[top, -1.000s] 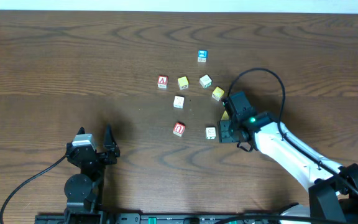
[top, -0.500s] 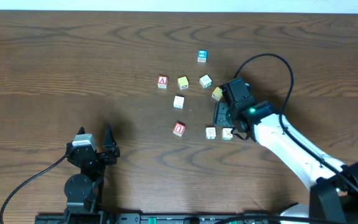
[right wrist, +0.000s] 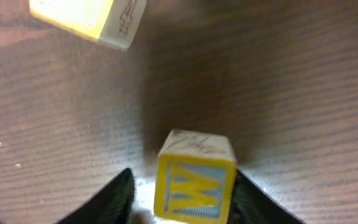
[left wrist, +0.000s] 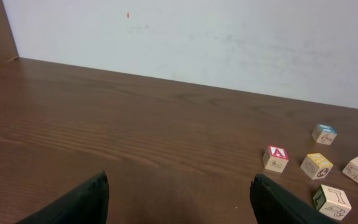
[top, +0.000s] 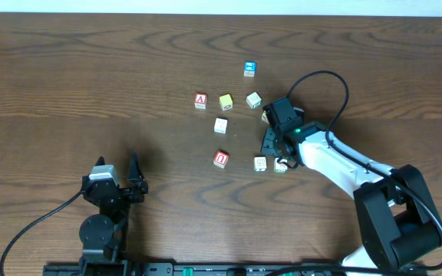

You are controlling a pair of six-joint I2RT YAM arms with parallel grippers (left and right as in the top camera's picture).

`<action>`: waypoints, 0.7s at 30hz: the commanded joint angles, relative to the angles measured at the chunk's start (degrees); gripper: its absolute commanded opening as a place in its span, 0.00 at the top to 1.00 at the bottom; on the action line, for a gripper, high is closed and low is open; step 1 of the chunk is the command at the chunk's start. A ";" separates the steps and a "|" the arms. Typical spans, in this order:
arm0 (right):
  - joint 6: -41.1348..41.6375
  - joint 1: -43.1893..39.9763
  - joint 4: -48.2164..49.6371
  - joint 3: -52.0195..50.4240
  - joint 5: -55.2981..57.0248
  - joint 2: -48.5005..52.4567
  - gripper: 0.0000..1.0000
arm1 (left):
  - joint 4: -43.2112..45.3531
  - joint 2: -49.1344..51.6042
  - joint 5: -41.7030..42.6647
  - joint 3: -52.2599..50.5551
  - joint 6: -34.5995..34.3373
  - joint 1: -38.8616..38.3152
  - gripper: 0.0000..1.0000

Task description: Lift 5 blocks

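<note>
The right gripper (right wrist: 184, 190) straddles the yellow W block (right wrist: 196, 177), which sits up-right of the red U block (top: 221, 159) seen from overhead; whether its fingers pinch it I cannot tell; the left gripper (left wrist: 179, 190), spread wide and empty, hangs well left of the red U block.

Soft even light; right wrist view blurred.

left gripper (left wrist: 179, 200) spread, right gripper (right wrist: 180, 198) low
</note>
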 commanded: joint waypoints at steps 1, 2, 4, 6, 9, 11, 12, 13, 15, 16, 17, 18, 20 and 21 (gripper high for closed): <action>0.59 -1.55 0.26 0.85 0.74 -0.11 0.61 | -2.49 0.00 -1.36 -0.90 -0.48 0.24 0.27; 0.39 -1.84 0.26 0.85 0.98 -0.11 0.61 | -2.51 0.00 -1.36 -0.90 -0.48 0.24 0.27; -0.79 -2.45 0.28 0.85 1.51 -0.11 0.59 | -2.51 0.00 -1.36 -0.90 -0.48 0.24 0.27; -2.56 -2.93 0.24 0.85 1.42 -0.11 0.60 | -2.51 0.00 -1.36 -0.90 -0.48 0.24 0.27; -4.37 -3.02 -0.02 0.85 1.40 -0.11 0.66 | -2.49 0.00 -1.38 -0.90 -0.48 0.24 0.27; -6.29 -3.02 0.00 0.85 0.87 -0.11 0.73 | -2.51 0.00 -1.36 -0.90 -0.48 0.24 0.27; -7.30 -3.02 0.07 0.85 0.15 -0.11 0.77 | -2.51 0.00 -1.36 -0.90 -0.48 0.24 0.27; -8.20 -3.02 0.07 0.85 -0.50 -0.11 0.82 | -2.51 0.00 -1.36 -0.90 -0.48 0.24 0.27; -9.27 -3.02 0.09 0.87 -1.25 -0.11 0.89 | -2.51 0.00 -1.36 -0.90 -0.48 0.24 0.27; -9.79 -3.02 0.04 1.03 -1.44 -0.13 0.90 | -2.51 0.00 -1.36 -0.90 -0.48 0.24 0.27; -10.62 -3.02 -0.22 1.33 -1.75 -0.28 0.91 | -2.51 0.00 -1.36 -0.90 -0.48 0.24 0.27; -11.61 -3.02 -0.76 1.75 -2.19 -0.55 0.92 | -2.51 0.00 -1.36 -0.90 -0.48 0.24 0.27; -12.76 -3.04 -3.26 3.10 -2.69 -1.60 0.93 | -2.51 0.00 -1.36 -0.90 -0.48 0.24 0.27; -13.20 -3.02 -4.98 4.00 -2.62 -2.38 0.94 | -2.51 0.00 -1.36 -0.90 -0.48 0.24 0.27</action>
